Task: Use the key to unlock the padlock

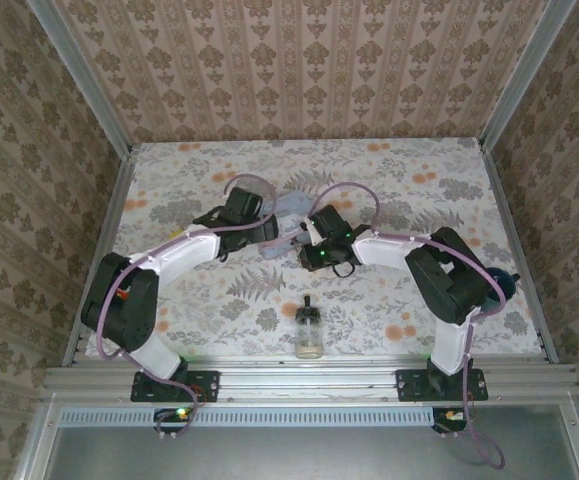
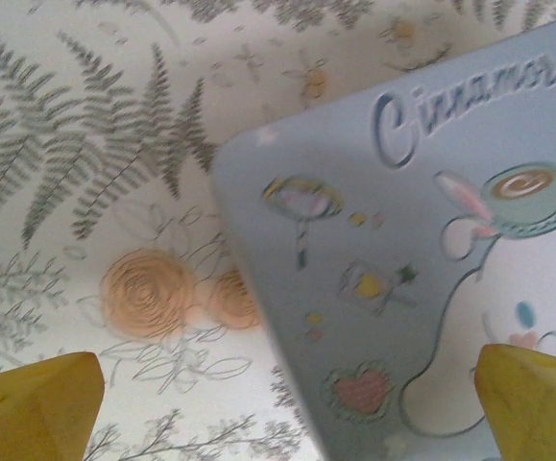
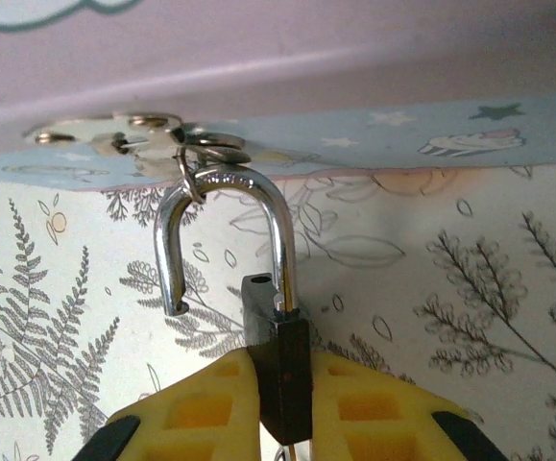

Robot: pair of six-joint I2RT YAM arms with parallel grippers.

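Observation:
The padlock (image 3: pixel 284 351) has a dark body and a shiny shackle (image 3: pixel 276 240). My right gripper (image 3: pixel 282 379) is shut on the body, a yellow finger (image 3: pixel 196 408) pressing each side. The shackle stands open: its free end (image 3: pixel 172 303) hangs clear of the body, and its loop passes through the metal hasp (image 3: pixel 148 134) of the pale blue tin (image 2: pixel 422 259). The key is hidden. My left gripper (image 2: pixel 285 399) hovers open over the tin's printed lid, one fingertip (image 2: pixel 37 403) above the table and the other above the lid. In the top view both grippers (image 1: pixel 281 232) (image 1: pixel 309 238) meet at the tin (image 1: pixel 294 207).
A small glass bottle (image 1: pixel 309 330) with a black cap stands near the table's front edge between the arm bases. Papered walls (image 1: pixel 299 70) close off the floral table (image 1: pixel 409 170) at the back and both sides.

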